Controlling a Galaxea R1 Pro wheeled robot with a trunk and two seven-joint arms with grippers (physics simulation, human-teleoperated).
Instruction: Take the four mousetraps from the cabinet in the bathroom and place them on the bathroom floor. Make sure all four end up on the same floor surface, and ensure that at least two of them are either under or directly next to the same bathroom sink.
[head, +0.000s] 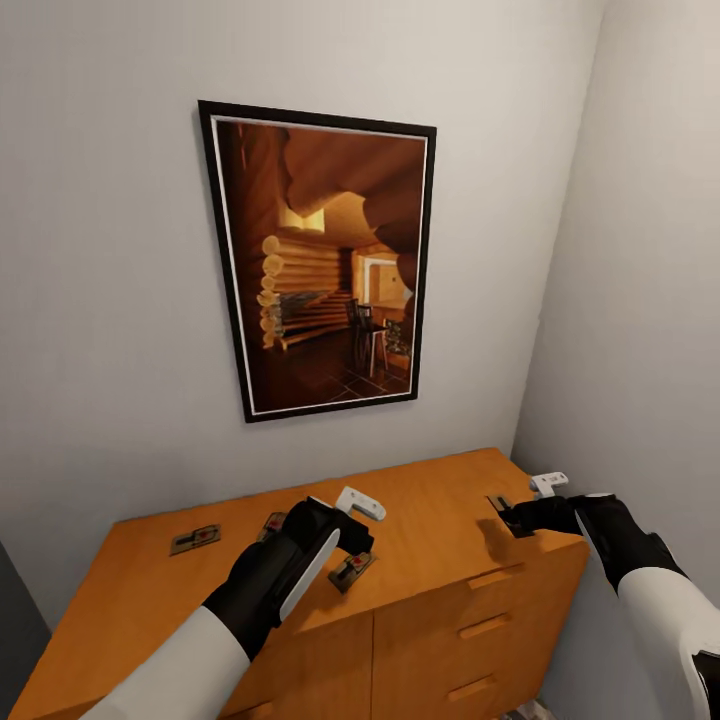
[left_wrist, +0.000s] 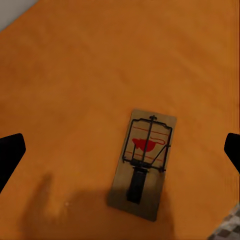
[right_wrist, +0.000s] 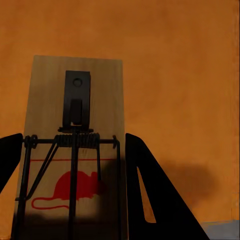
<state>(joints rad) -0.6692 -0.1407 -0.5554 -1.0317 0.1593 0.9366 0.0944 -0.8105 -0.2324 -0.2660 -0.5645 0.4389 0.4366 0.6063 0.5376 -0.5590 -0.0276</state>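
Note:
Four mousetraps lie on the flat top of the orange-brown cabinet. One mousetrap rests at the far left, and a second is half hidden behind my left arm. My left gripper hovers open over the third mousetrap, which the left wrist view shows between wide-spread fingertips. At the right end, my right gripper has its fingers against both long edges of the fourth mousetrap, which lies flat. The sink is out of view.
A framed picture of a log cabin room hangs on the grey wall above the cabinet. The side wall stands close beside the cabinet's right end. Drawer fronts with wooden handles face me. A sliver of patterned floor shows past the cabinet edge.

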